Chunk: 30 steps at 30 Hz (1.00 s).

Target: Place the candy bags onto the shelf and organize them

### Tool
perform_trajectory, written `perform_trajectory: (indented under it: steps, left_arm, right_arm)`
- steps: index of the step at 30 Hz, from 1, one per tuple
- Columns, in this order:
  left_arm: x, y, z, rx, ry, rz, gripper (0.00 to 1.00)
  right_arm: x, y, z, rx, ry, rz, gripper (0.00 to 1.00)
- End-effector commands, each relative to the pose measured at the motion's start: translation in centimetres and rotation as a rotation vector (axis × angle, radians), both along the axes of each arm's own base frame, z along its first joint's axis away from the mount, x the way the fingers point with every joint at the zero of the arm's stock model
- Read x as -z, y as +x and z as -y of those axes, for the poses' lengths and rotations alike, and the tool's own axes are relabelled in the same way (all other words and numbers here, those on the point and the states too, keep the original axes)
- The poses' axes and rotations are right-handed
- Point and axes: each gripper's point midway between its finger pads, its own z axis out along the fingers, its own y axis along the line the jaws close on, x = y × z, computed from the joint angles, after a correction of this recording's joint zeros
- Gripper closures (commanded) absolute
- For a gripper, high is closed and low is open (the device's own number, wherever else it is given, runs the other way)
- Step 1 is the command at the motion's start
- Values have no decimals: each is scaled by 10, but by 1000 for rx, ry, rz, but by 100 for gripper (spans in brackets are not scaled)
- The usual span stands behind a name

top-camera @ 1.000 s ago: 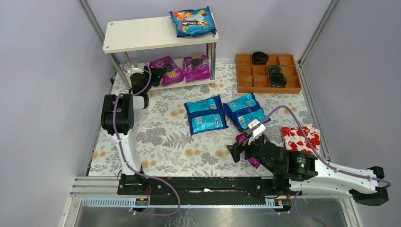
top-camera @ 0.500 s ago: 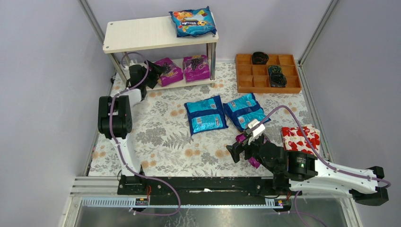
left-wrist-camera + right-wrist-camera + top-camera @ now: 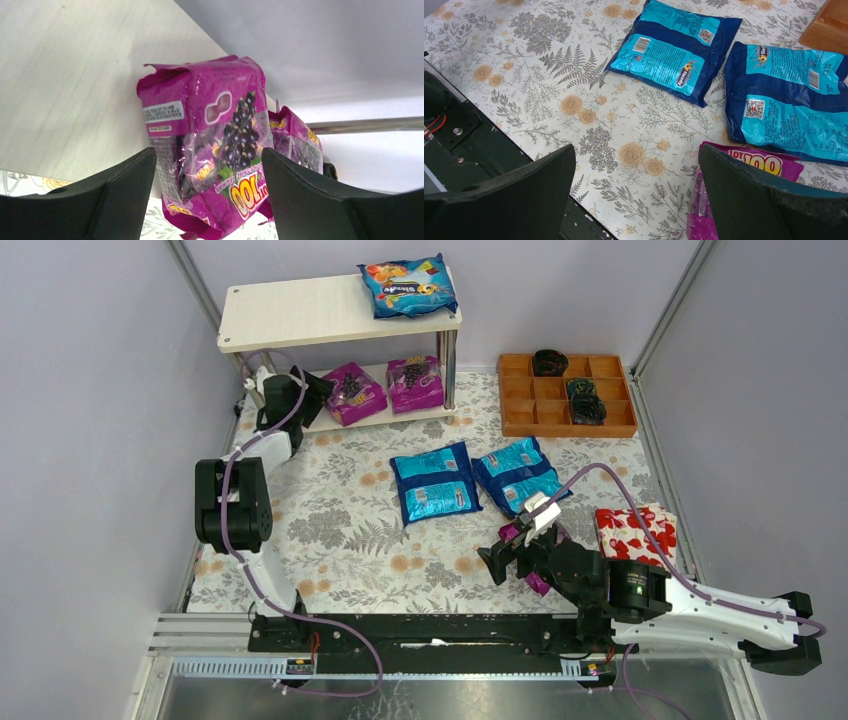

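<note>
Your left claw (image 3: 207, 160) stands wide before a grape candy bag (image 3: 215, 130) lying on the shelf (image 3: 300, 310), lower board; your right claw (image 3: 636, 155), also wide, hovers over the counter (image 3: 574, 75); the loose grape bag (image 3: 744, 195) lies just beside it, nearer that arm.

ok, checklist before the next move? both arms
1. Left fingers open: ok.
2. Shelved purple bag free of them: cannot tell, it sits between them.
3. Right fingers open: ok.
4. Loose purple bag centred between them: not ok, it lies under one finger.
5. Shelf has room: ok, top board mostly bare.
</note>
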Motion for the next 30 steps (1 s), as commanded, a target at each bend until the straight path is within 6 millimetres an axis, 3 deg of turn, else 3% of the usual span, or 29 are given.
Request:
perform_trajectory:
  steps: [1,5,14,22,26,30]
  left_arm:
    - [-23,10,-15,-87,31,79,19]
    - [-13,23,-14,-111,33,58,15]
    - [4,53,1,-70,30,65,20]
    - [-12,73,34,99,-33,200,18]
    - [-20,76,68,200,-56,264,11]
    - [-23,74,73,214,-56,272,4]
  right_arm:
    - [-8,0,-6,-3,42,5,0]
    - [-7,1,-7,-4,28,5,0]
    - [-3,2,-12,-2,5,0,0]
    - [3,3,-14,2,-17,-9,0]
    - [5,3,-18,-2,-30,-13,0]
    - [3,2,-21,-8,-33,-22,0]
